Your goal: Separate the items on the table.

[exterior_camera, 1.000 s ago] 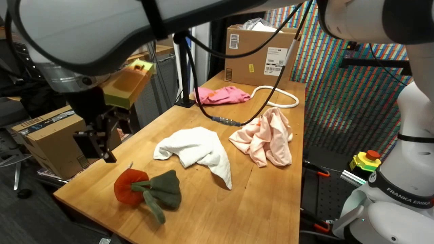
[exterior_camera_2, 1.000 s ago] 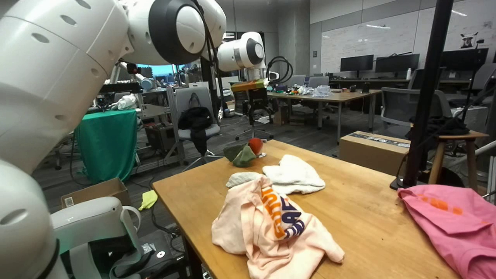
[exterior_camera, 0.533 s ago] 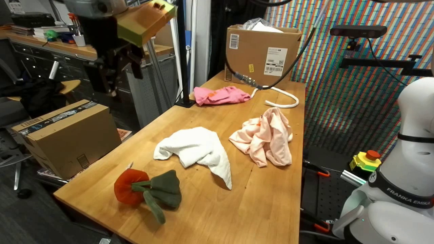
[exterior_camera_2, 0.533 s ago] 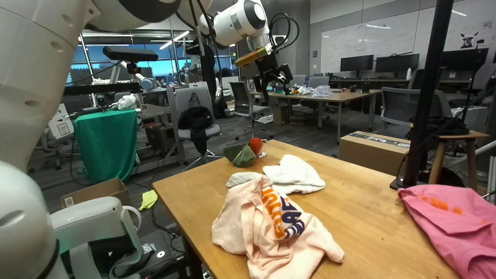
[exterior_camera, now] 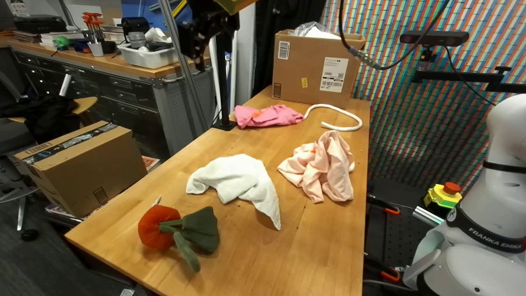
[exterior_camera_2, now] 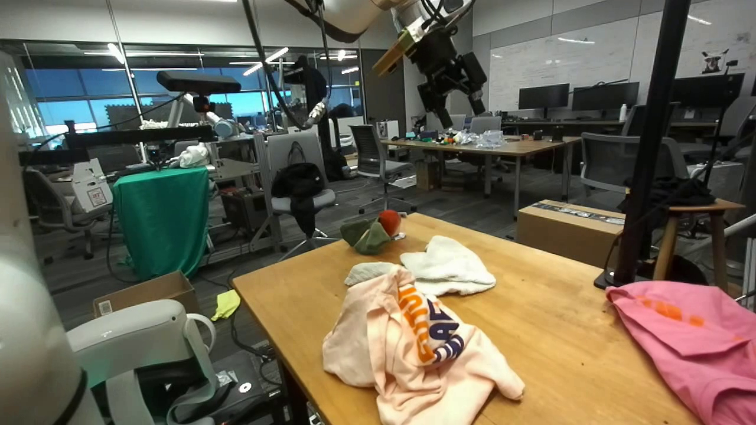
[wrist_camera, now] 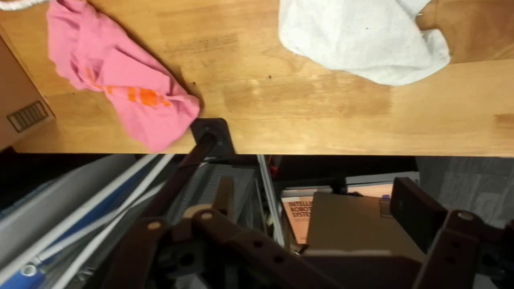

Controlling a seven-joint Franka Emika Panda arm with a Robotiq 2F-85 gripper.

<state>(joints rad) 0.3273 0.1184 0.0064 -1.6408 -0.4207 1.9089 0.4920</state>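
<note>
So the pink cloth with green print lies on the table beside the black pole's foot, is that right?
Not quite: the print is orange, not green, as the wrist view shows. The pink cloth does lie on the table beside the black pole's foot.

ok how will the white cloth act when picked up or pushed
The white cloth will probably sag limply once lifted, since it lies in loose folds. It's probably light, given its thin edges. Pushed along the table, it would likely bunch, being rumpled.
</note>
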